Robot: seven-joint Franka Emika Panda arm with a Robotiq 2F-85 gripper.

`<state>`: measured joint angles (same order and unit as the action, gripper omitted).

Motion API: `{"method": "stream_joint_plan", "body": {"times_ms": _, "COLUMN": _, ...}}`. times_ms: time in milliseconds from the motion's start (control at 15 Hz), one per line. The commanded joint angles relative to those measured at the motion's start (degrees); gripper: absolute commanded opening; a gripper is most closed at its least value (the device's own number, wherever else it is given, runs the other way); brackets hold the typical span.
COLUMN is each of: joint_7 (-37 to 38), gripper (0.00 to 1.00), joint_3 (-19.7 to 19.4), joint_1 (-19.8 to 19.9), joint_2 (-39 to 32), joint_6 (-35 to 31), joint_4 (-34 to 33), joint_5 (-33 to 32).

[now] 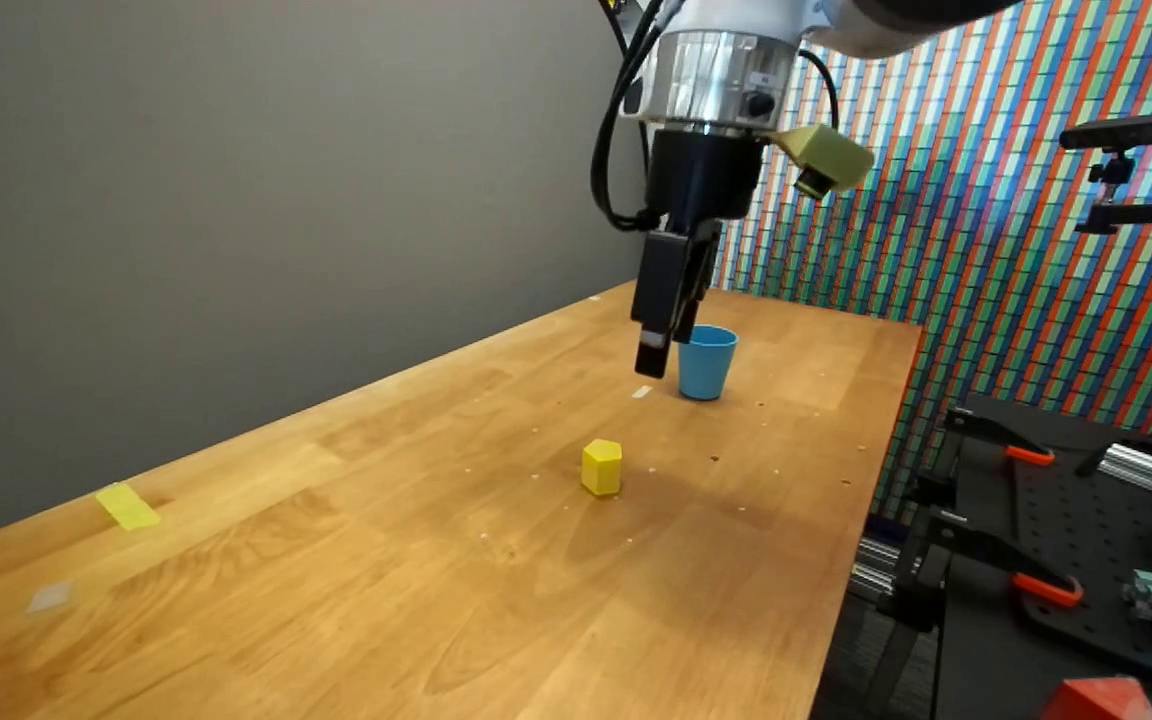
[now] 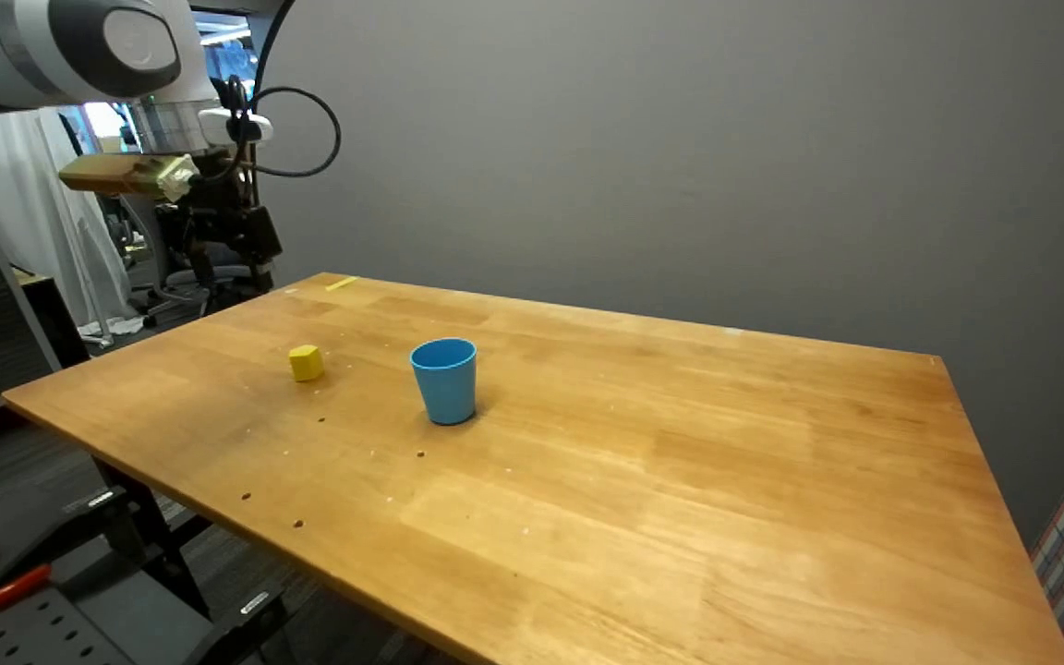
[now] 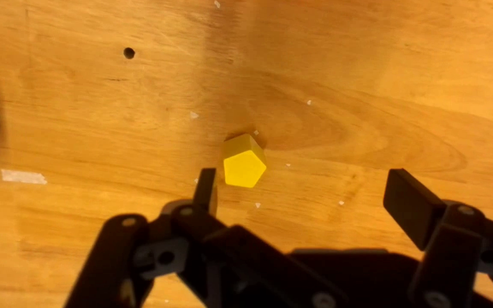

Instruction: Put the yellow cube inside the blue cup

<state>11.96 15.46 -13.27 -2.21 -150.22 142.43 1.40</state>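
The gripper (image 3: 302, 192) is positioned above the worktop (image 2: 726, 443), with its jaws spread wide apart. The yellow block (image 1: 601, 468) (pentagonal top face) stands on the worktop between the two long edges. The blue cup (image 2: 446, 388) stands upright, apart from the block and farther than it from the corner nearest the flat yellow patch (image 1: 128, 506).

Yellow block (image 3: 245, 168) near blue cup (image 2: 446, 384), not inside
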Motion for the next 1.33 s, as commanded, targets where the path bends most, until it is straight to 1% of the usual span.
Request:
{"method": "stream_joint_plan", "body": {"times_ms": 0, "joint_7": 8.72, "gripper": 1.0, "joint_3": -1.85, "joint_1": -1.51, "joint_2": -7.17, "joint_6": -1.89, "joint_4": -4.73, "joint_5": -10.8}}
{"method": "stream_joint_plan", "body": {"times_ms": 133, "joint_7": 13.34, "gripper": 1.0, "joint_3": -3.83, "joint_1": -3.07, "joint_2": -10.2, "joint_6": -2.04, "joint_4": -6.77, "joint_5": -16.78}}
{"method": "stream_joint_plan", "body": {"times_ms": 200, "joint_7": 15.01, "gripper": 1.0, "joint_3": -4.79, "joint_1": -3.88, "joint_2": -11.8, "joint_6": -2.12, "joint_4": -7.88, "joint_5": -18.72}}
{"method": "stream_joint_plan", "body": {"times_ms": 333, "joint_7": 16.88, "gripper": 1.0, "joint_3": -6.5, "joint_1": -5.39, "joint_2": -14.81, "joint_6": -2.2, "joint_4": -10.01, "joint_5": -20.51}}
{"method": "stream_joint_plan", "body": {"times_ms": 400, "joint_7": 17.3, "gripper": 1.0, "joint_3": -7.28, "joint_1": -6.09, "joint_2": -16.38, "joint_6": -2.31, "joint_4": -11.04, "joint_5": -20.67}}
{"method": "stream_joint_plan", "body": {"times_ms": 600, "joint_7": 16.44, "gripper": 1.0, "joint_3": -8.29, "joint_1": -6.84, "joint_2": -20.52, "joint_6": -2.58, "joint_4": -13.1, "joint_5": -17.38}}
{"method": "stream_joint_plan", "body": {"times_ms": 800, "joint_7": 15.61, "gripper": 1.0, "joint_3": -9.23, "joint_1": -6.77, "joint_2": -23.94, "joint_6": -3.08, "joint_4": -14.54, "joint_5": -14.7}}
{"method": "stream_joint_plan", "body": {"times_ms": 933, "joint_7": 16.02, "gripper": 1.0, "joint_3": -10.57, "joint_1": -7.41, "joint_2": -25.57, "joint_6": -3.71, "joint_4": -15.5, "joint_5": -14.26}}
{"method": "stream_joint_plan", "body": {"times_ms": 1200, "joint_7": 17.04, "gripper": 1.0, "joint_3": -13.65, "joint_1": -9.81, "joint_2": -27.64, "joint_6": -4.76, "joint_4": -18.15, "joint_5": -15.4}}
{"method": "stream_joint_plan", "body": {"times_ms": 1267, "joint_7": 17.34, "gripper": 0.75, "joint_3": -14.28, "joint_1": -10.47, "joint_2": -27.89, "joint_6": -5.08, "joint_4": -18.6, "joint_5": -15.5}}
